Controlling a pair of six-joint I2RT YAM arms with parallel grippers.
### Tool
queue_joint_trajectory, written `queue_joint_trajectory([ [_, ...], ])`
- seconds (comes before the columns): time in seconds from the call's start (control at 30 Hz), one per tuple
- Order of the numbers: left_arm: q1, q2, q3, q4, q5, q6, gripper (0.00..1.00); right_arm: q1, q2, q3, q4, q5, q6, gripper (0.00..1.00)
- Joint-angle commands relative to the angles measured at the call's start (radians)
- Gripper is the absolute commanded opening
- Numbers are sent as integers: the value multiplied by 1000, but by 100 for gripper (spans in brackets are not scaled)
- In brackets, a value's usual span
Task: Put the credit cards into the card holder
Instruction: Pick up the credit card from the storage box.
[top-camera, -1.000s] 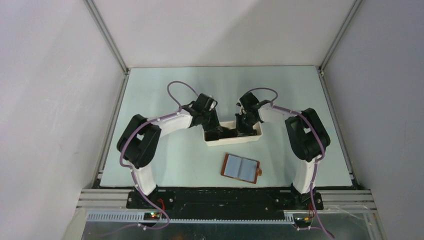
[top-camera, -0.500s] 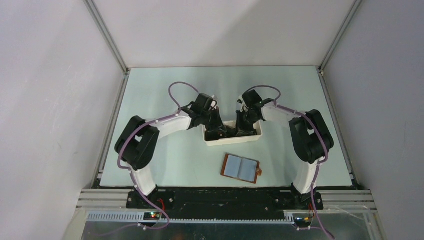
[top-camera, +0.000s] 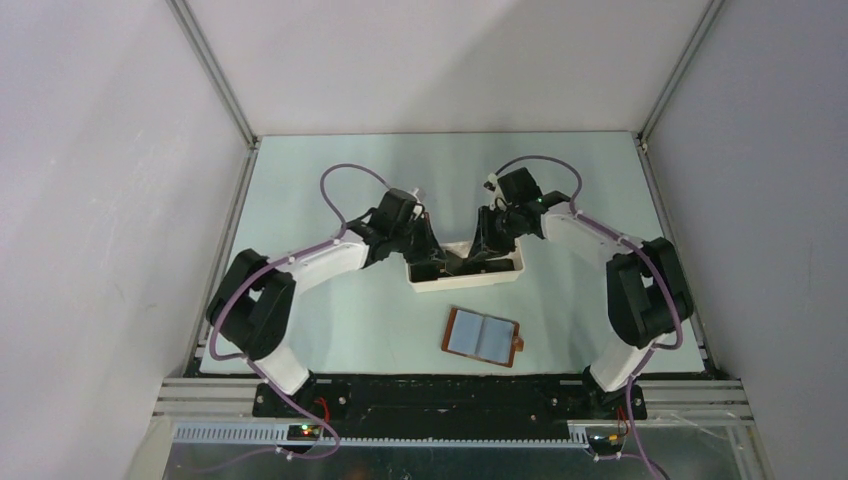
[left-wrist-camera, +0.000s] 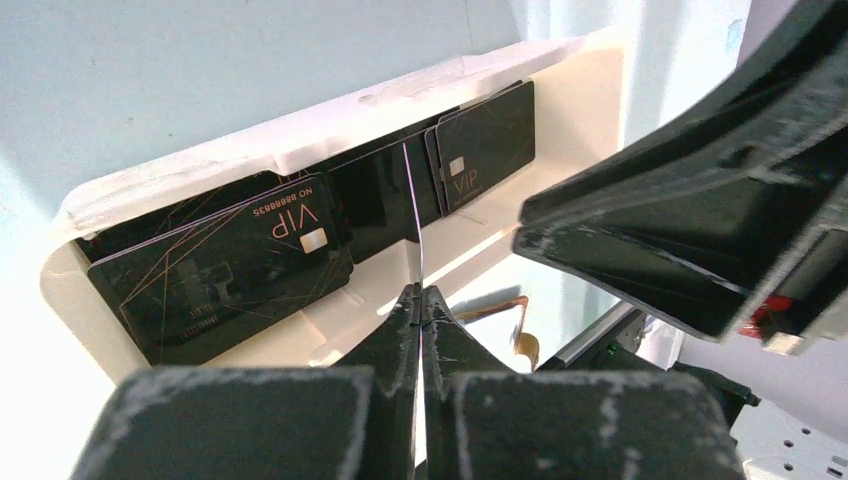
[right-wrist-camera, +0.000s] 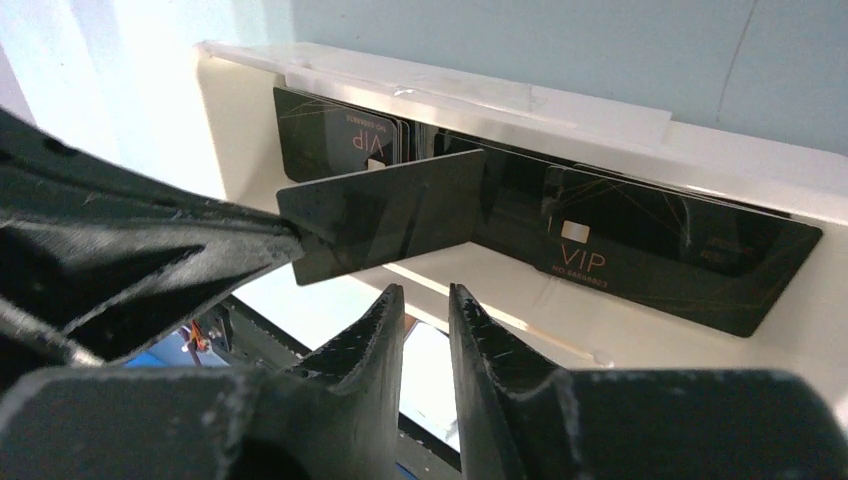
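The credit cards (left-wrist-camera: 225, 265) stand on edge inside the white tray (top-camera: 465, 282). They lean against one of its long walls, with a group toward each end of the tray. The left jaws are pressed tight together on one end of the held card (right-wrist-camera: 390, 215). That card stands clear of the tray wall near the middle of the tray, between the two leaning groups. In the left wrist view it shows only as a thin upright line rising from the jaw tips. The right jaws are parted by a narrow gap and nothing sits between them. Their tips are just under the held card's lower edge, and in the right wrist view a sliver of pale tray floor separates them from it. The card holder (top-camera: 483, 337) lies spread flat on the desk (top-camera: 330, 200), pale inner pockets up. It is on the side of the tray toward the arm bases, apart from the tray and from both jaws.
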Motion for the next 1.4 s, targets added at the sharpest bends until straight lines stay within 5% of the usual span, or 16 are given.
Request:
queue_joint_trajectory([
  [0.0,10,-53,-13,27,-32,-14,0,-17,-67,-20,-10,-3,-11,30],
  [0.47,56,-357,-146,87,-44,-72,0,-92,-278,-139,106,-186,80,65],
  [0.8,61,-566,-278,279,48,-197,0,-127,-409,-327,461,-435,350,79],
  [1.23,60,-651,-344,444,156,-299,0,-109,-355,-449,1121,-627,765,79],
  [1.37,61,-654,-361,468,164,-308,0,-81,-303,-450,1343,-630,911,65],
])
